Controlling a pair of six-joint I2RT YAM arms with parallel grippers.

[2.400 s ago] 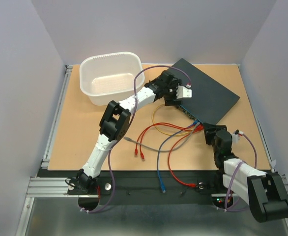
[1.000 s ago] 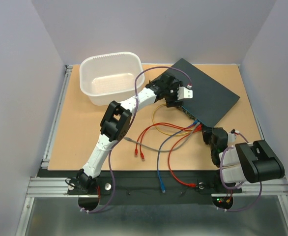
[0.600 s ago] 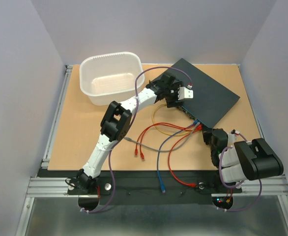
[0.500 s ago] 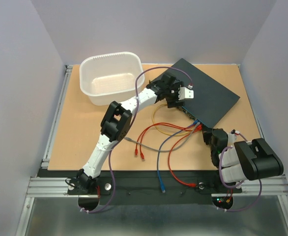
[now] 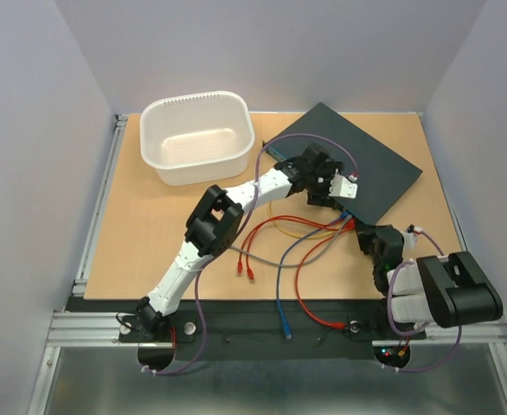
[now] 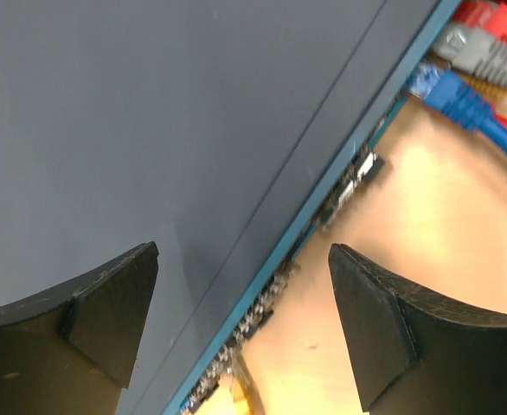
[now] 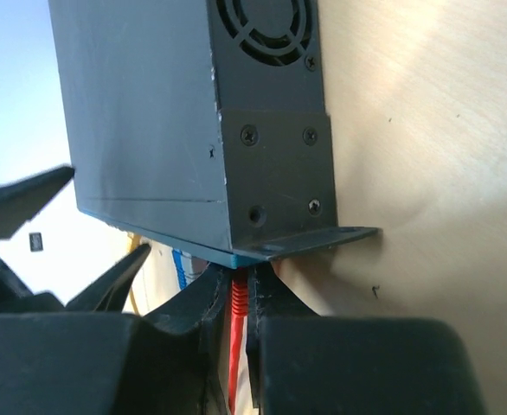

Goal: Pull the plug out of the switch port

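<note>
left gripper (image 6: 243, 259) slid right along the switch (image 5: 383, 164) on the tan table (image 5: 150, 233)

Right gripper (image 7: 239, 290) pinches a red plug (image 7: 235, 304) at the switch (image 7: 150, 112) corner.

Light wood table (image 5: 141, 225) carries the switch (image 5: 383, 169), lying flat at the far right and turned diagonally. White tub (image 5: 203, 172) sits just left of the switch, not touching it. Red cable (image 5: 301, 281), yellow cable (image 5: 275, 212), grey cable (image 5: 262, 259) and blue cable (image 5: 280, 303) lie tangled just off the switch's near-left edge.
</note>
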